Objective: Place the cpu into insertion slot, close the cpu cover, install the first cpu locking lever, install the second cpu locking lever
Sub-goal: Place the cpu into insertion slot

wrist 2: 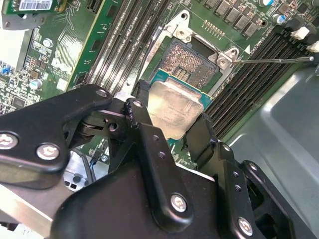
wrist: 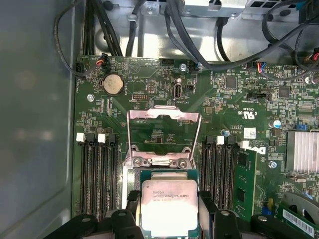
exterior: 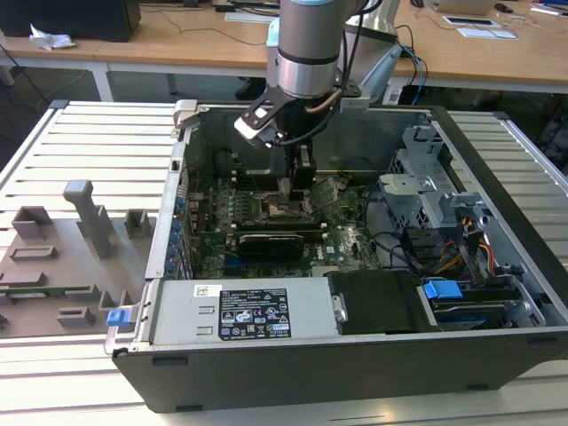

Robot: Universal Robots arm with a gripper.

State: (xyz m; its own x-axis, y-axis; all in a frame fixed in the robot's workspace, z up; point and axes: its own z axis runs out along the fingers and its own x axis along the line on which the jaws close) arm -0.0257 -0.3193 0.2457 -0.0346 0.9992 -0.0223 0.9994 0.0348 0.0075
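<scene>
Gripping the cpu (wrist 2: 175, 105) by two opposite edges, the gripper (wrist 2: 169, 122) is holding it partly over the insertion slot (wrist 2: 192, 62), metal top facing away from the board. Chip edges are running parallel to the slot's rim. One memory bank (wrist: 99, 174) is flanking the insertion slot. The cpu cover (wrist: 164, 115) is standing open beyond the slot's far edge, leaving the pin field uncovered. A second memory bank (wrist: 222, 172) is flanking the opposite side. A thin lever rod (wrist 2: 274, 60) is lying clear of the slot.

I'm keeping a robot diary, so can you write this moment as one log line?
gripper: shut on chip | chip: over socket, pins partly showing | cover: open
</scene>
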